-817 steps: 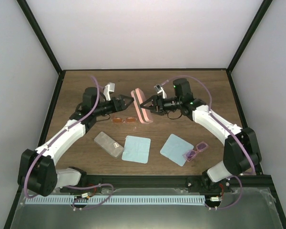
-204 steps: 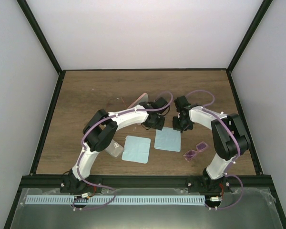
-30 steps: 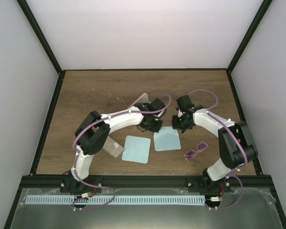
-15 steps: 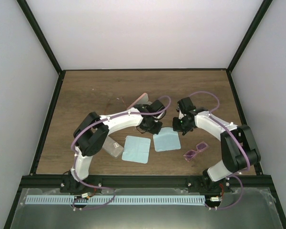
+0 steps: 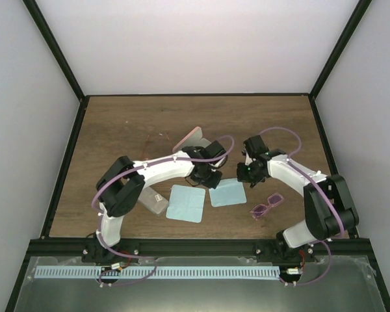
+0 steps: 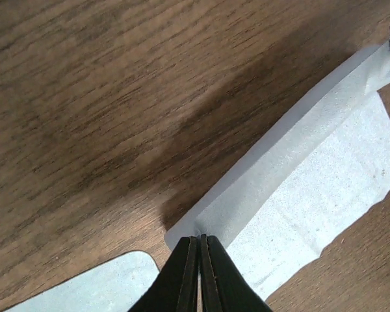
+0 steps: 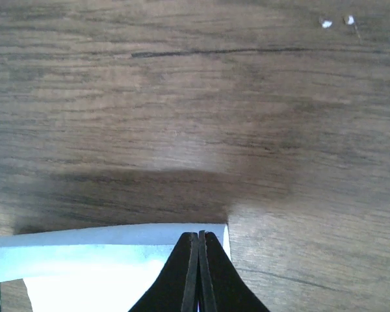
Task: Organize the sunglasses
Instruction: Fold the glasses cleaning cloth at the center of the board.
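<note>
Left gripper is seen from above clamped shut on the far left corner of a light blue cloth. The right gripper is pinched shut on the far right corner of that same cloth, so it's held between the two near the middle of the table. A second cloth is laid flat just to the left of it, and a grey case is parked just beside that one, on its left. A pink case is found farther back, right behind the left arm's wrist. The orange sunglasses can only be made out as a faint thin wire frame just left of the pink case, on bare wood. The purple sunglasses are set down near the right arm, to the right of the held cloth and apart from it.

In the left wrist view, the fingers are shown pressed together with a cloth corner nipped between them. That edge is lifted off the wood and a shadow is thrown beneath it. A rounded corner of the second cloth is caught at the bottom left.

In the right wrist view, the fingers are likewise closed tight on a corner. The raised edge is seen as a pale strip running off to the left, with a shadow cast on the wood behind.
</note>
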Motion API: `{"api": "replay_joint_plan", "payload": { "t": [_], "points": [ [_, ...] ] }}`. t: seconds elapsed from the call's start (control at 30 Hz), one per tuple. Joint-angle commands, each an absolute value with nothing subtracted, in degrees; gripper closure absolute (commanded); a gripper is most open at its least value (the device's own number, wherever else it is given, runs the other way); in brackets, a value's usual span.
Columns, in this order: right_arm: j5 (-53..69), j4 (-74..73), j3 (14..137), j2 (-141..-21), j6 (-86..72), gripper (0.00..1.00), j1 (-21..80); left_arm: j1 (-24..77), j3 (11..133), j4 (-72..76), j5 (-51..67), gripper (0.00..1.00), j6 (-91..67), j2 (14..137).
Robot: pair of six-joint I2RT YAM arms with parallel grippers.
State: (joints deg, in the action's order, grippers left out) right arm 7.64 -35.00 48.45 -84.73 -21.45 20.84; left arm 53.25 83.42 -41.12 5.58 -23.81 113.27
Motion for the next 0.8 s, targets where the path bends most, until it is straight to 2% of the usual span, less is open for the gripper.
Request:
{"api": "replay_joint_plan", "payload": {
  "t": [0.0, 0.77],
  "points": [
    [7.4, -35.7, 47.4, -82.4, -21.4, 0.99, 21.5, 53.4, 81.5, -40.4, 7.0, 0.96, -24.7, 111.2],
    [9.3, -38.6, 44.8, -80.1, -21.7, 0.99, 21.4, 55.6, 80.0, -39.7, 7.8, 0.96, -25.4, 111.5]
  ]
}}
